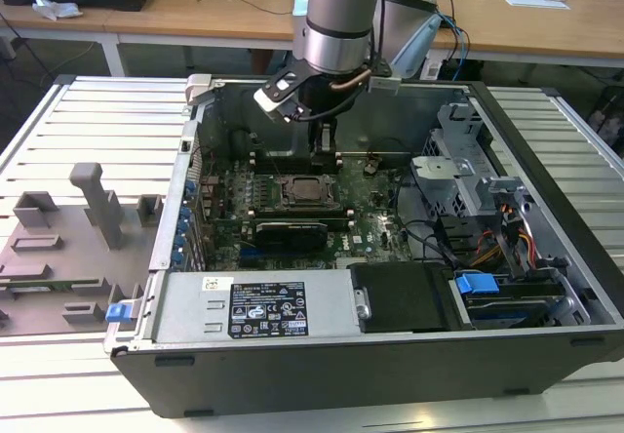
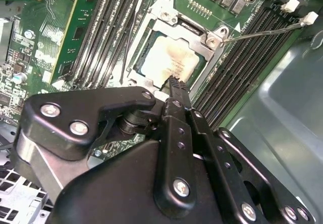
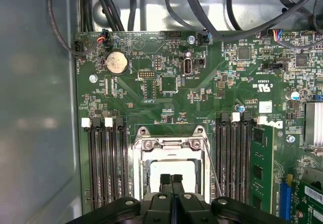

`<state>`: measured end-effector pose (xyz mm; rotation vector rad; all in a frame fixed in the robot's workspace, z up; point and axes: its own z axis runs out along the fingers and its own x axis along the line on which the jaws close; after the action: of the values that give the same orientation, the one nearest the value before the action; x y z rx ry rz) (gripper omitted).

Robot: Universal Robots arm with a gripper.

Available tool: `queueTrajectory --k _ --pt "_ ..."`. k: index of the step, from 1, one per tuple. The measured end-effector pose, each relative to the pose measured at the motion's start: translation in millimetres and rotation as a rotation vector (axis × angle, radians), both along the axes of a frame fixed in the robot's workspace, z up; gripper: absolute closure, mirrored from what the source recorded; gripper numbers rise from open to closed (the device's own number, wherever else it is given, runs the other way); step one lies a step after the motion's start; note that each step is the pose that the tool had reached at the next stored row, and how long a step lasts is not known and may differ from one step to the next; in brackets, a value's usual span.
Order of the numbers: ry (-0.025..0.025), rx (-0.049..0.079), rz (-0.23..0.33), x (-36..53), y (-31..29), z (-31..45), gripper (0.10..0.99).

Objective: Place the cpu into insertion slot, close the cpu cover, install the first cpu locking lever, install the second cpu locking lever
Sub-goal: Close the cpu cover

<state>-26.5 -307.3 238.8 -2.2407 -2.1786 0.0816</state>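
Tool (image 2: 174, 82) fingers are pressed together w/ nothing pinched. In the second wrist view the tip sits at the near edge of the cpu (image 2: 169, 57); can't tell if it's touching. Cpu lies in the insertion slot (image 1: 304, 191), mid green board inside the PC case (image 1: 546, 257). Cpu cover (image 2: 194, 30) looks flat down round it, so steps 1–2 prob done and the lever stage is in hand. One thin wire lever (image 2: 262, 30) sticks out over the memory slots (image 2: 242, 57), apparently unlatched. Next move calls for the closed tip to land on that wire, w/o scraping chip or slots.

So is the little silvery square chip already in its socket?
Yes, the pale silvery square chip lies flat inside the metal-framed socket.
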Motion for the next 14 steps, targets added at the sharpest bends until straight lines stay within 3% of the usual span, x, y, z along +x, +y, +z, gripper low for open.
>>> queueTrajectory --k 14 --pt "0.0 0.0 0.0 0.0 0.0 6.0 0.98"
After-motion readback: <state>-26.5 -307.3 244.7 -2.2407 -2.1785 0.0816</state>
